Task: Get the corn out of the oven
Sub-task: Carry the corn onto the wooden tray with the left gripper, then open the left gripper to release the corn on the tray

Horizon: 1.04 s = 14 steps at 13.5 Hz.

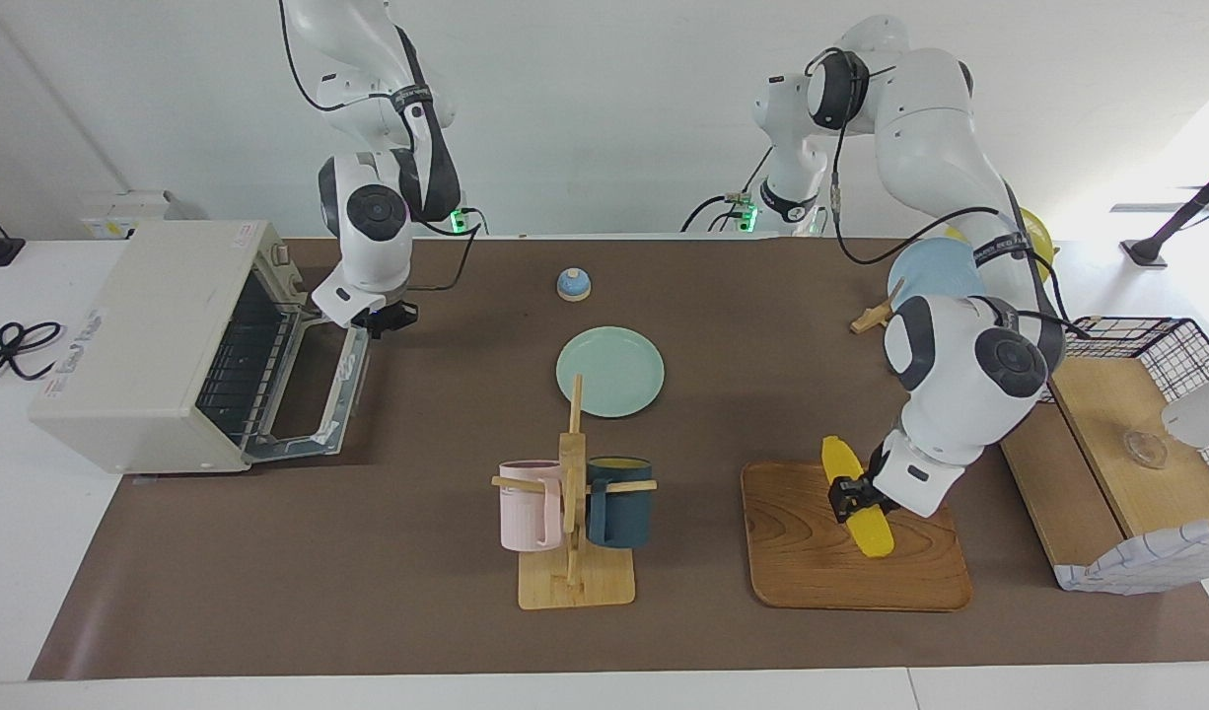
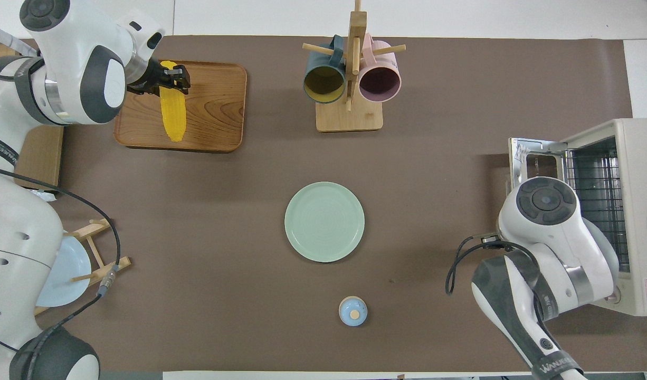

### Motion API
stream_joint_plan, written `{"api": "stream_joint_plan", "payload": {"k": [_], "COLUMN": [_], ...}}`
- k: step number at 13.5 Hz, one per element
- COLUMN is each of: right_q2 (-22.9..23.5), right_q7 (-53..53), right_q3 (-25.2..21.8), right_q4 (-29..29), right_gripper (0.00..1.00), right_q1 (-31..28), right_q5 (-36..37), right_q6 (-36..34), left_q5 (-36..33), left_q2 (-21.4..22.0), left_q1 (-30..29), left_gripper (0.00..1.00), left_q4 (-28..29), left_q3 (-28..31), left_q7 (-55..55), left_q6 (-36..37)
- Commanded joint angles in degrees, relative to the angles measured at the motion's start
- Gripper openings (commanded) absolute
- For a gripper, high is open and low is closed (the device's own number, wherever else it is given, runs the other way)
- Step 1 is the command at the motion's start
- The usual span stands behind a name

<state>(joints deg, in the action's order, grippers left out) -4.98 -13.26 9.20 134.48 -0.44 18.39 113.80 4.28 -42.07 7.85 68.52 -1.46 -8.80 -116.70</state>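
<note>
The yellow corn [image 1: 860,501] [image 2: 173,112] is out of the oven, with my left gripper [image 1: 847,496] [image 2: 174,79] shut on it partway along the cob. It hangs tilted over the wooden tray [image 1: 812,562] [image 2: 218,105], its lower end close to the tray's surface. The cream-white oven [image 1: 141,335] [image 2: 639,211] stands at the right arm's end of the table, with its wire rack bare. Its glass door [image 1: 314,394] [image 2: 534,163] is partly raised. My right gripper [image 1: 386,318] is shut at the corner of the door's handle edge nearest the robots. The overhead view hides it under its own wrist.
A pale green plate [image 1: 610,371] lies mid-table, with a small blue bell [image 1: 573,284] nearer the robots. A mug rack [image 1: 573,513] stands farther out. A plate stand with a blue plate [image 1: 935,271] and a wire basket [image 1: 1157,340] with wooden boards sit at the left arm's end.
</note>
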Motion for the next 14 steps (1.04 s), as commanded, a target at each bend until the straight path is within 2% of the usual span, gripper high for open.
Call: {"api": "stream_joint_plan", "payload": {"k": [1,3,10,11,14], "right_q2": [0.1,-0.2,-5.2,-5.9,-7.7], "right_q7": [4.0,6.6,17.7,19.2,21.0], "right_q3": [-1.6,-1.6,-3.7,-3.7,-4.3], "right_q4": [-5.2,-7.6,-7.8,-7.8,-7.8], "right_gripper": [0.00,0.00,0.00,0.00,0.00], "right_q1": [-3.0,-3.1,-5.6,-6.1,-6.1], "right_q5": [5.6,5.5,5.3,5.1,4.5], "right_q6": [-4.4,-9.0,-13.1,-13.6,-15.9], "left_q5": [-0.5,-0.4,-0.9,-0.9,-0.9], "left_q2": [-3.7,-5.6,-5.3,-5.3,-4.5], "left_q1": [-0.6,-0.6,-0.3,-0.3,-0.5], "left_gripper": [0.00,0.00,0.00,0.99,1.00], "left_q4": [-3.4,-3.5,-2.7,-2.7,-2.7], "left_q3": [-0.6,-0.6,-0.3,-0.3,-0.1], "left_q7": [1.2,1.4,5.7,5.9,5.9], "left_q6": [-2.4,-5.2,-5.9,-5.9,-4.8]}}
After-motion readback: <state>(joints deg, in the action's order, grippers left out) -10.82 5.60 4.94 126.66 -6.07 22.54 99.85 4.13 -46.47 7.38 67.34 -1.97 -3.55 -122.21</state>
